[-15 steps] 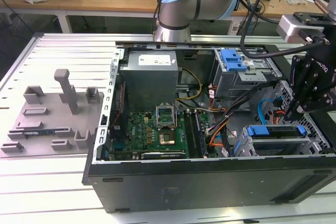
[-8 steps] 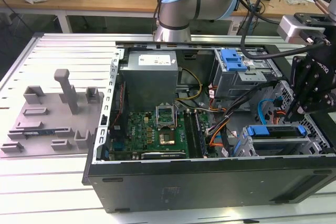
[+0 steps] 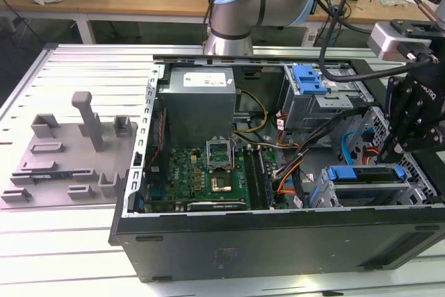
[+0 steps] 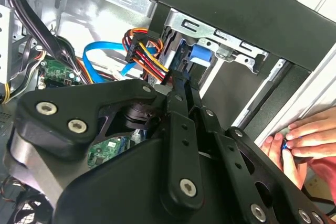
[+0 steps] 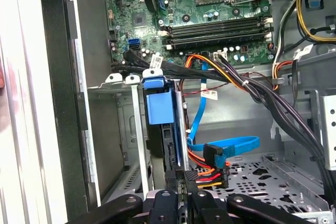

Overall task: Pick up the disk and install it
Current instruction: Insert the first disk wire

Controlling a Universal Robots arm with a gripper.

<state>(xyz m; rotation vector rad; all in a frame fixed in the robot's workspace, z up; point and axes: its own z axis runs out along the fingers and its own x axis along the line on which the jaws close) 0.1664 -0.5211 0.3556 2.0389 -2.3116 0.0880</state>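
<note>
Disk (image 3: 365, 173) sits on edge in the drive cage (image 3: 368, 198) at the exterior view's right end of the open PC case (image 3: 278, 245), blue carrier edge up; in the first wrist view one blue end tab (image 5: 157, 106) stands proud of the cage rim. Hand (image 4: 179, 85) is down in that bay, right at the disk's end, beside the power plug w/ orange-red-yellow wires (image 5: 209, 174) and the blue data cable (image 5: 231, 144); can't tell if it's clamped on the carrier or slack. Handling, est.: disk is stiff, dense for its bulk, shock-sensitive, so no knocks vs cage metal. Label face prob. slick, circuit side fragile; best hold is across the plastic carrier's long edges or by the end tabs, which likely flex a bit. Cables crowd the approach. A person's hands are at the table's edge, clear of the case
</note>
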